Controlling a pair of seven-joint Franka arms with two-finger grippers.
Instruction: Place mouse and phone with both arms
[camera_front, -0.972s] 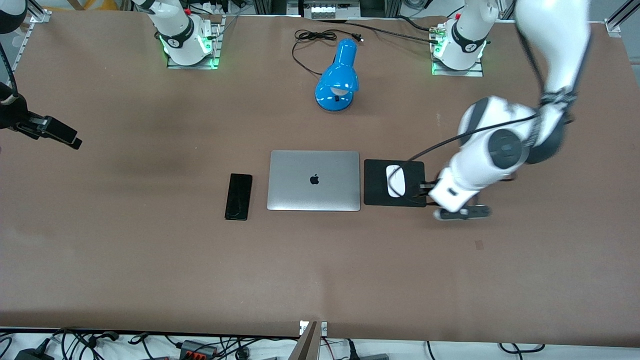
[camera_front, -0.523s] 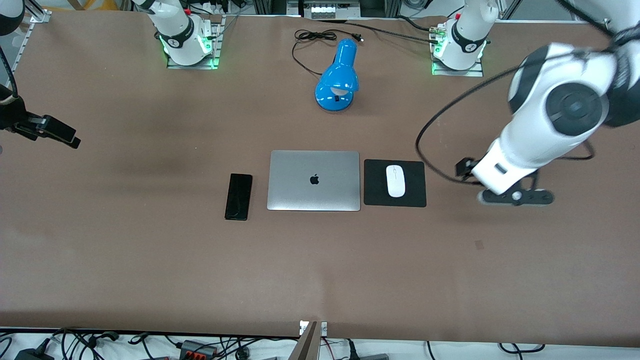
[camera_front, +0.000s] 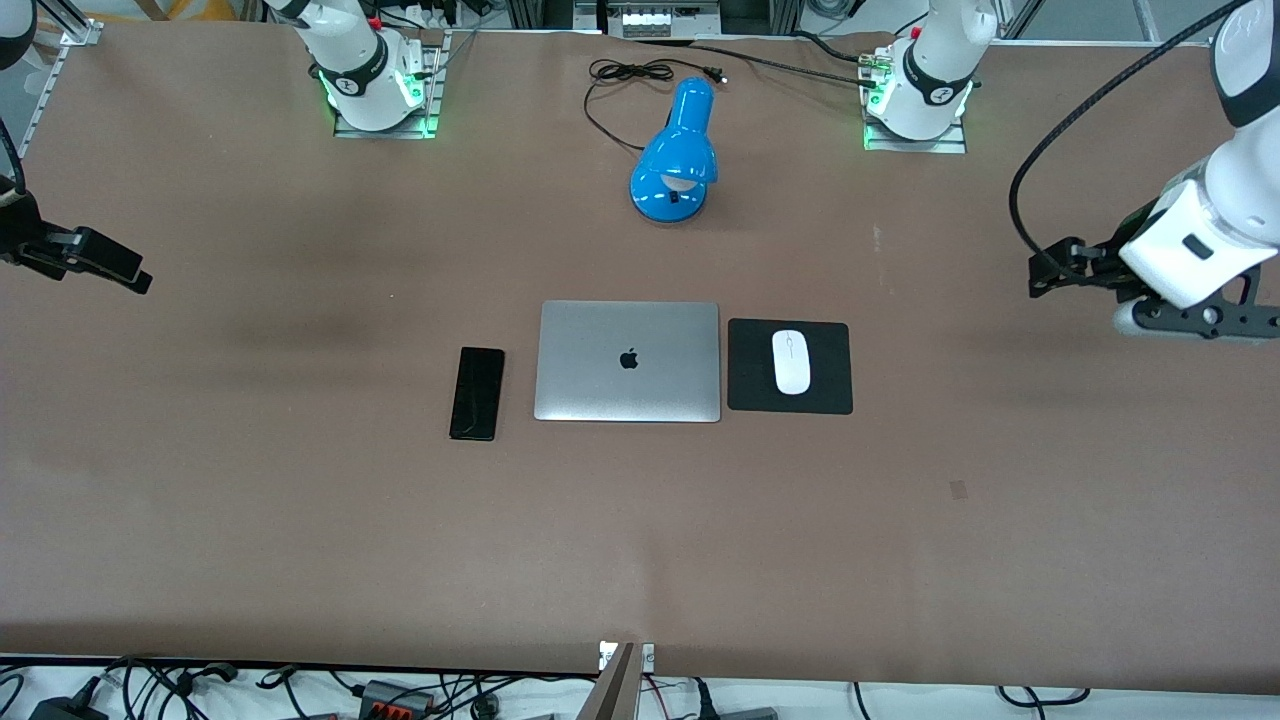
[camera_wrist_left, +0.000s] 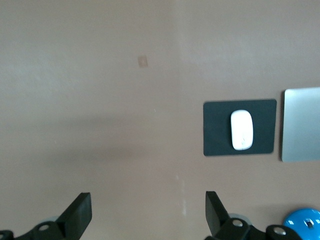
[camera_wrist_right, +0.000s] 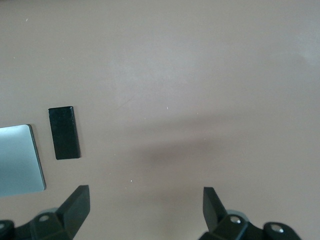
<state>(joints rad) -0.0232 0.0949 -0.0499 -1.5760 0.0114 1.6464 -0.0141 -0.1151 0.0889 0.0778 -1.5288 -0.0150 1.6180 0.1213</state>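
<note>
Centrally, one white mouse (camera_front: 790, 361) lay on a square black mouse pad (camera_front: 832, 388), its long axis running from the front camera toward the robots' bases; which end was its front could not be told. The pad sat just beside a closed silver laptop (camera_front: 627, 361), toward the left arm's end of the table. One black phone (camera_front: 477, 393) lay flat on the bare brown table (camera_front: 640, 540), just beside the laptop toward the right arm's end, apart from it, its long axis nearly parallel to the mouse's, slightly tilted.

The left gripper (camera_front: 1050, 271) hung over bare table toward the left arm's end, well apart from the mouse pad. In the left wrist view its fingers (camera_wrist_left: 80, 216) stood wide apart, holding nothing. That arm's upper part was cut off at the frame edge. The right gripper (camera_front: 138, 281) hung over bare table at the right arm's end, well apart from the phone; most of its arm was out of frame. In the right wrist view its fingers (camera_wrist_right: 77, 205) were also spread wide, empty.

One blue desk lamp (camera_front: 678, 158) sat farther from the front camera than the laptop, its black cord (camera_front: 620, 85) looped near the bases. Both wrist views cut the laptop at the frame edge.
</note>
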